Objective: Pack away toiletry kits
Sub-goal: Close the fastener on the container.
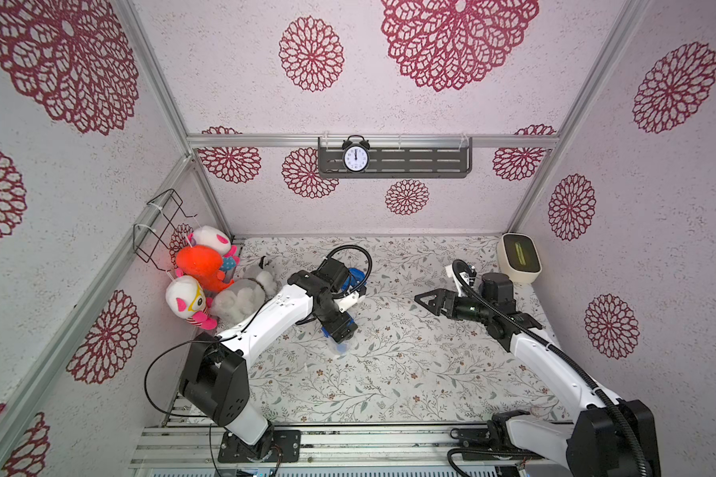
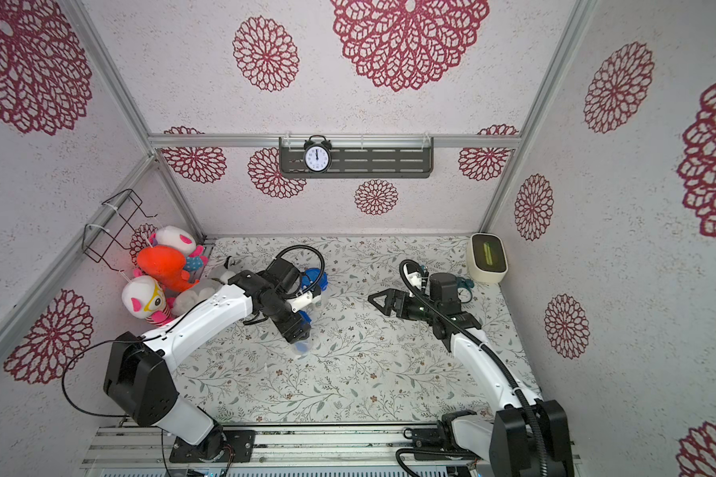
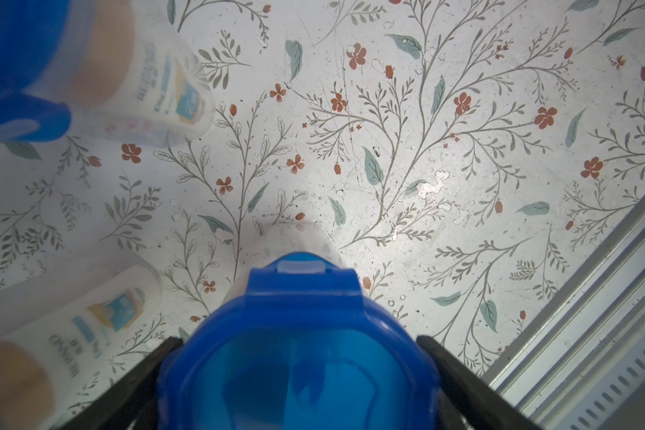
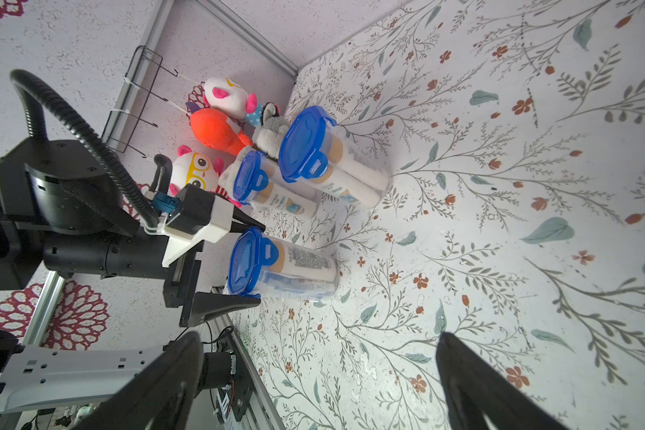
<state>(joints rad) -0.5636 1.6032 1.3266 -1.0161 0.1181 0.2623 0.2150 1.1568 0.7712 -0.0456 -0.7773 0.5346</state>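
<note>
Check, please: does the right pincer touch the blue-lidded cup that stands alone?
Apart. In a top view bare table lies between the right pincer and the lone cup; the right wrist view shows that gap too.

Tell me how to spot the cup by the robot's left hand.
Start at the toys in the table's corner. Two blue-lidded cups stand beside them; the cup you want stands alone, farther out. Only it sits between the left gripper's black fingers.

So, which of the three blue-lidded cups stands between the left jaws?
The cup standing alone; the other two stand together by the plush toys.
</note>
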